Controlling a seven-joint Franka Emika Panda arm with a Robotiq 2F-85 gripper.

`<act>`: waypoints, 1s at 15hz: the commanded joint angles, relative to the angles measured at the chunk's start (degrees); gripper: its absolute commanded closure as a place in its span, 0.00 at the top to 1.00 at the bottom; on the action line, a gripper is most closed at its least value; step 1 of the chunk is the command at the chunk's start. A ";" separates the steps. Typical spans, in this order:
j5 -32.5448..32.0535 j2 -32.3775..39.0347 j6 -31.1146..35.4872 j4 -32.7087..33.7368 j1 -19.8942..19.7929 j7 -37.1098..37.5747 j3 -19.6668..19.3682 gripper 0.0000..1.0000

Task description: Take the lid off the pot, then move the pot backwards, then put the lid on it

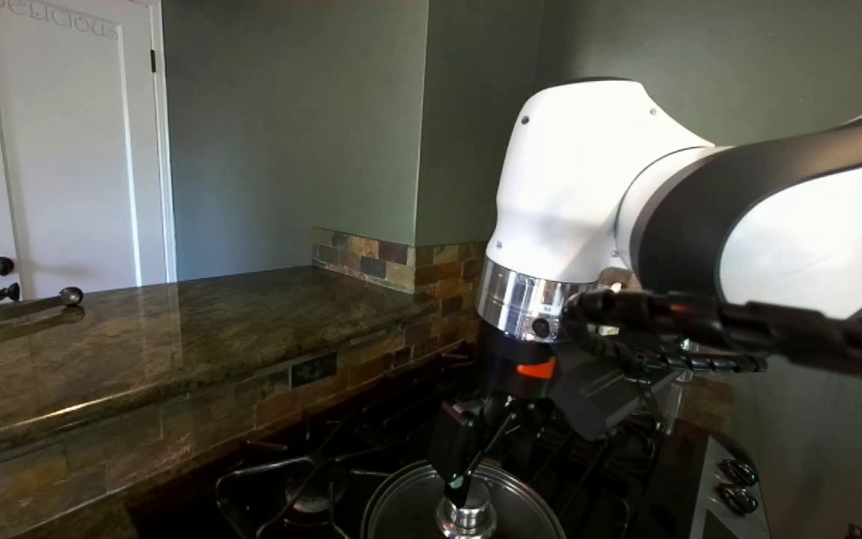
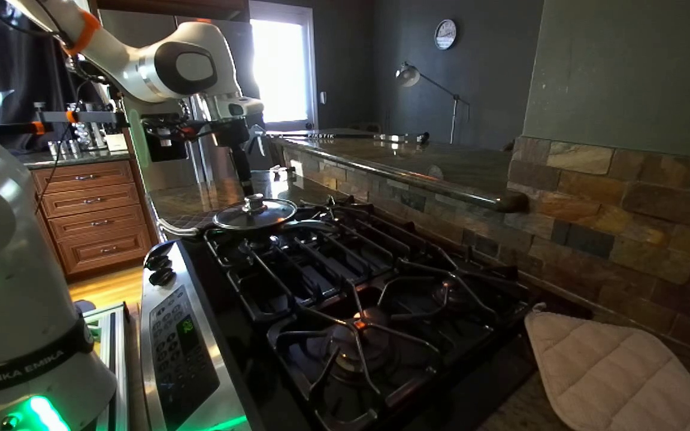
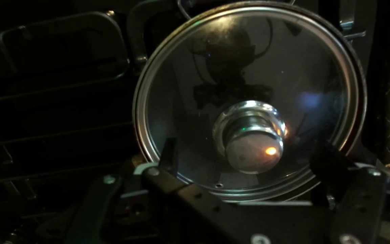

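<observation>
We see the arm (image 1: pixel 610 202) reaching out in both exterior views, with its last part bent downward, so that the wrist (image 1: pixel 524 303) hangs nearly upright. Below it, the gripper (image 3: pixel 245 154) points down. In the wrist view we find its two fingers (image 3: pixel 169 154) standing wide apart; the one on the picture's right is dark and not easy to see. In an exterior view, we notice a green light (image 2: pixel 45 413) glowing at the base (image 2: pixel 78 389).
</observation>
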 commanded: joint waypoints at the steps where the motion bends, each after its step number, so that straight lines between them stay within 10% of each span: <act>1: -2.22 3.19 1.98 1.40 0.73 2.02 0.35 1.00; 7: -4.40 5.72 1.82 1.92 1.03 2.99 0.33 1.00; 13: -5.87 6.55 3.29 1.63 1.07 4.16 -0.08 0.55; 14: -6.09 6.66 3.83 1.59 1.03 4.43 -0.08 0.87; 15: -6.19 6.72 4.28 1.53 1.05 4.54 -0.13 0.88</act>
